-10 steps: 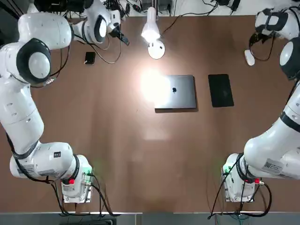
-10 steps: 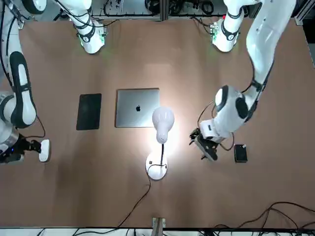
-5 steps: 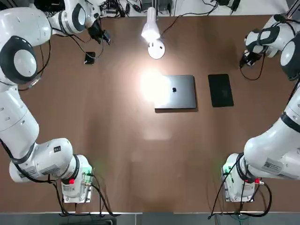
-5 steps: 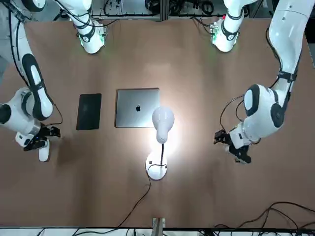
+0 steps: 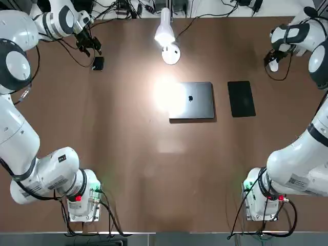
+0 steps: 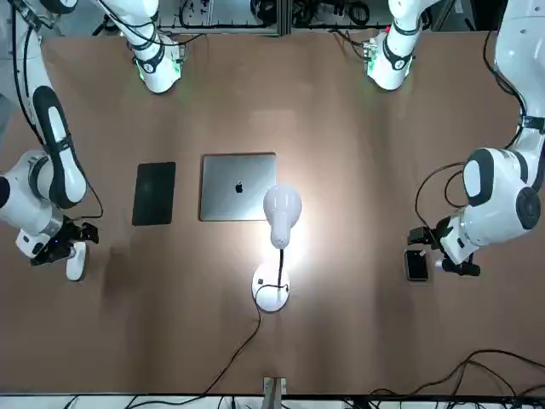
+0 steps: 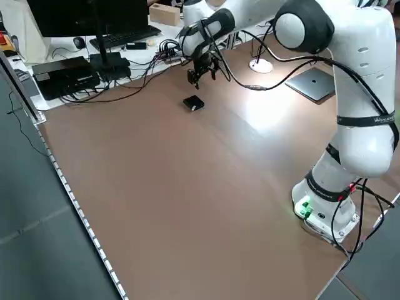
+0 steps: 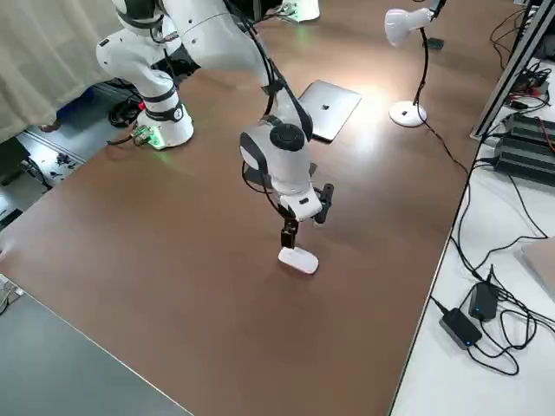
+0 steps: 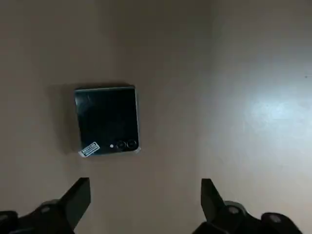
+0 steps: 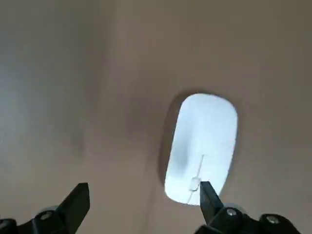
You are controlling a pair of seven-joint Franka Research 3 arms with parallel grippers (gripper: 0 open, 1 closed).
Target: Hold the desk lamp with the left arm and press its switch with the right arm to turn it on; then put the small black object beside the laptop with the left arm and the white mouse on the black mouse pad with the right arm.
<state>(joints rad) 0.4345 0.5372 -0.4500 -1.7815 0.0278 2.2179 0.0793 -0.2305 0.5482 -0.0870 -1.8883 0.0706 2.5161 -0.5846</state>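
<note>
Apple logo on laptop (image 5: 191, 100). Left gripper (image 9: 145, 204) wide open above small black object (image 9: 107, 120), empty. Right gripper (image 10: 141, 207) open over white mouse (image 10: 201, 146).

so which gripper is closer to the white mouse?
Right. The right gripper hovers just above the white mouse, fingers open; the left gripper is across the table over the small black object.

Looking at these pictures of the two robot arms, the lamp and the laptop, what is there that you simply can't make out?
- Desk lamp switch: too small in every view.
- White label on the small black object: too small to read in the left wrist view.
- Left gripper and right gripper: bodies cut off by the wrist pictures' bottom edge.
- White mouse: partly hidden by the gripper in the top view.
</note>
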